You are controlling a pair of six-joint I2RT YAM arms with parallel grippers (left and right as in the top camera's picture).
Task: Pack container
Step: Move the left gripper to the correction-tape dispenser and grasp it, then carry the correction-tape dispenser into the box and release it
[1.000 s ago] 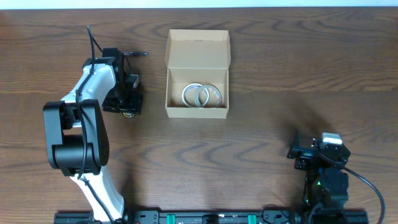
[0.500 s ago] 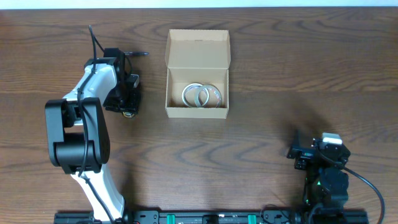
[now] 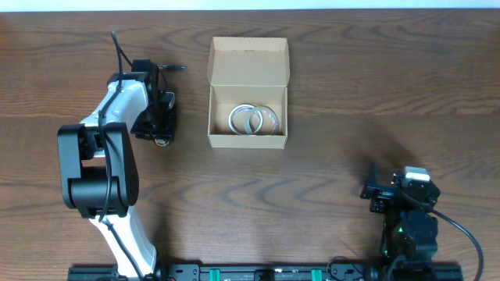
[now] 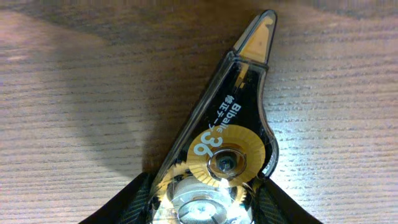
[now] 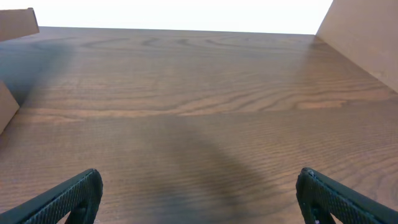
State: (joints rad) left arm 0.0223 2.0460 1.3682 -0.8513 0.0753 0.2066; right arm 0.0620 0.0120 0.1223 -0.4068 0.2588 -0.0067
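Observation:
The container (image 3: 211, 117) is a tan cardboard box at the table's middle back, with its flap lid (image 3: 248, 62) open toward the far side. Two clear tape rolls (image 3: 254, 119) lie inside it. My left gripper (image 3: 160, 131) is just left of the box. In the left wrist view its fingers (image 4: 208, 208) press both sides of a black and gold correction tape dispenser (image 4: 233, 134), whose tip points away over the wood. My right gripper (image 3: 375, 191) is raised at the front right, open and empty, fingers wide apart (image 5: 199, 199).
A thin black pen (image 3: 168, 68) lies behind the left arm, near the box's far left corner. Tan cardboard edges show at the left (image 5: 15, 23) and right (image 5: 367, 37) of the right wrist view.
My left gripper has shifted slightly toward the far side and its fingers look narrower around the dispenser. The right arm and the box have not moved.

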